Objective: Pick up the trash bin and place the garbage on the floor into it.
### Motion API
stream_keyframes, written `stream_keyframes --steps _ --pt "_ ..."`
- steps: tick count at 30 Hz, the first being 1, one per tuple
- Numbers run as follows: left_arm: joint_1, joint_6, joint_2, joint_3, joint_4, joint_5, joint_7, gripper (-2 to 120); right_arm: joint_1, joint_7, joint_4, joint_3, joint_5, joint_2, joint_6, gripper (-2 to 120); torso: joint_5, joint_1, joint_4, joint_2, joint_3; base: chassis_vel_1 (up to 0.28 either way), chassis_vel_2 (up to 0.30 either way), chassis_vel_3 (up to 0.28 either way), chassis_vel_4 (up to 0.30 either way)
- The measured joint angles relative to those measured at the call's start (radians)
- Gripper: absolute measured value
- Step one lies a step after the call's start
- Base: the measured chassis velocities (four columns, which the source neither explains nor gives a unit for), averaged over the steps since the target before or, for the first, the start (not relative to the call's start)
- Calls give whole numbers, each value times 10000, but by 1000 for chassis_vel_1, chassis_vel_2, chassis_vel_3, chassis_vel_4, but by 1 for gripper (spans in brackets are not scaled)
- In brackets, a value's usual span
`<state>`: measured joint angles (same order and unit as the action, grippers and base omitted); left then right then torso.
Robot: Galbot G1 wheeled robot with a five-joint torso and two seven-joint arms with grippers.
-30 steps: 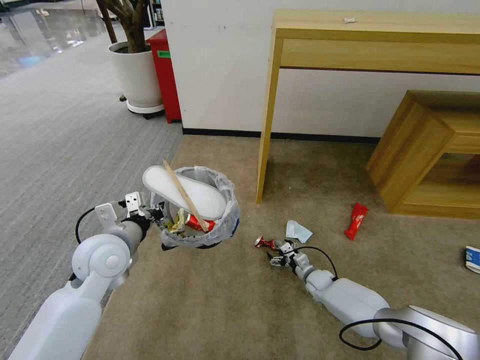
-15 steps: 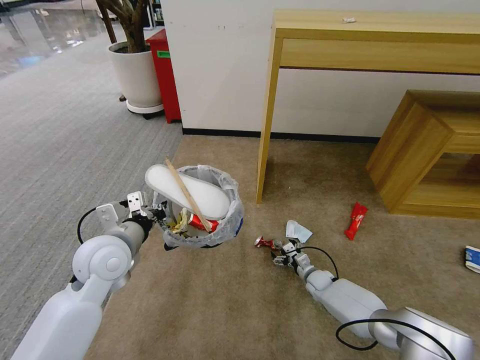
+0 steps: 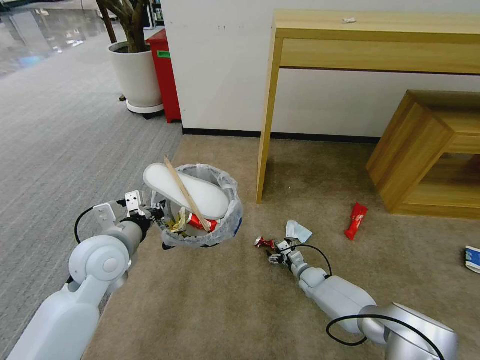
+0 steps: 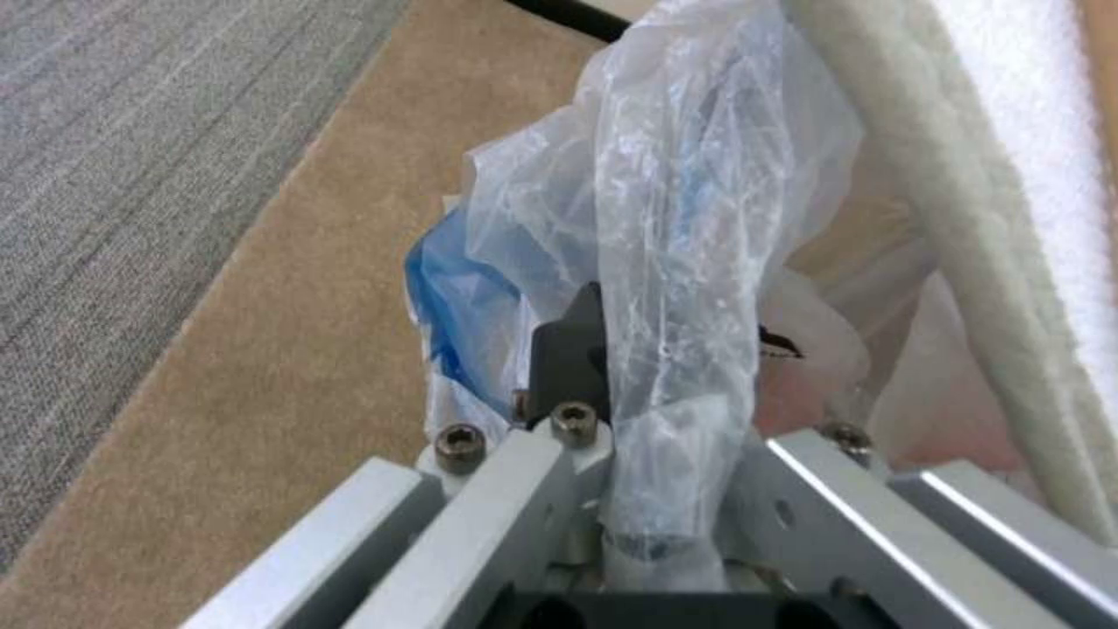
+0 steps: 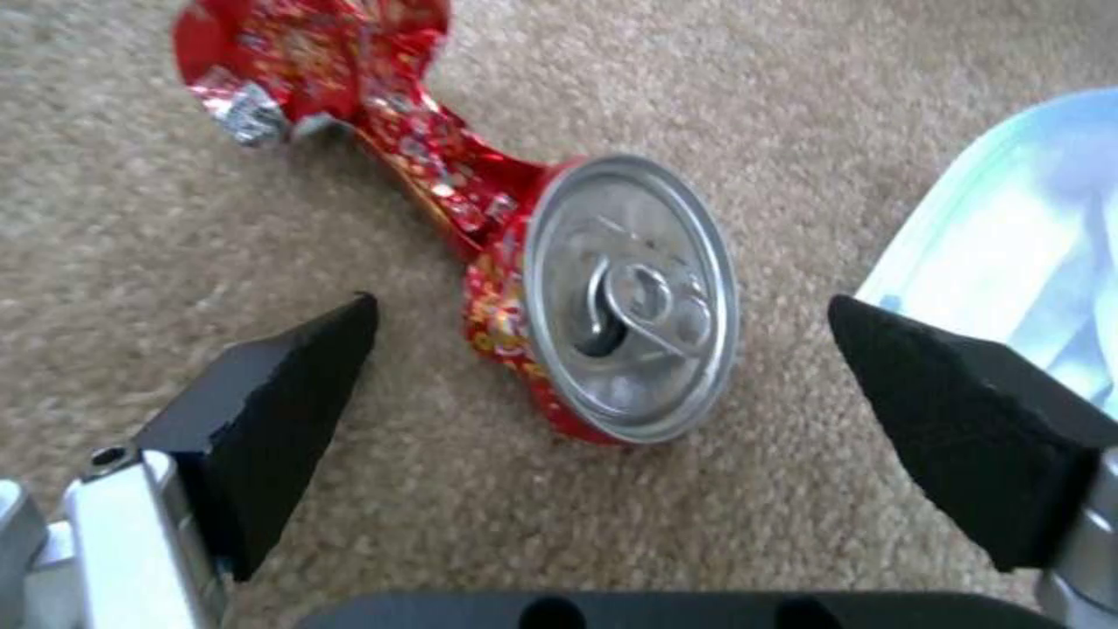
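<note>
My left gripper is shut on the near rim of the trash bin and holds it above the beige floor. In the left wrist view the left gripper pinches the crinkled bag at the rim. A white slipper and a wooden stick lie across the bin's top, with red and yellow litter underneath. My right gripper is low over the carpet, open. In the right wrist view the right gripper straddles a crushed red can without touching it.
A pale wrapper, a red wrapper and a blue-white carton lie on the carpet to the right. A wooden desk leg and a low wooden cabinet stand behind. The plant pot and red box are far left.
My right arm has reached a little farther toward the crushed can, still open. The bin in my left gripper has shifted only slightly.
</note>
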<state>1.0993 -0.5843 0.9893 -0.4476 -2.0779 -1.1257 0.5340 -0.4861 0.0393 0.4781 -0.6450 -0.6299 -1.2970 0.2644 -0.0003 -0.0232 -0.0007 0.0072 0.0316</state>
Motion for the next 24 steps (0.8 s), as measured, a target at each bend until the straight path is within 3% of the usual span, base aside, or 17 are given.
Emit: stream_keyframes --steps 11,18,24 --pt "7 -1 -21 -18 -8 -23 -3 0 58 -134 -278 105 -77 -165 -88 79 0 0 0 0 -1 0 0 0 0" --pt "11 12 -22 -33 -22 -31 -28 0 27 -138 -295 125 -70 -191 -92 74 1 0 0 0 -1 0 0 0 0" --pt "26 29 -11 -41 -21 -19 -40 0 -5 -142 -273 135 -60 -196 -87 54 3 0 3 0 0 0 0 0 0"
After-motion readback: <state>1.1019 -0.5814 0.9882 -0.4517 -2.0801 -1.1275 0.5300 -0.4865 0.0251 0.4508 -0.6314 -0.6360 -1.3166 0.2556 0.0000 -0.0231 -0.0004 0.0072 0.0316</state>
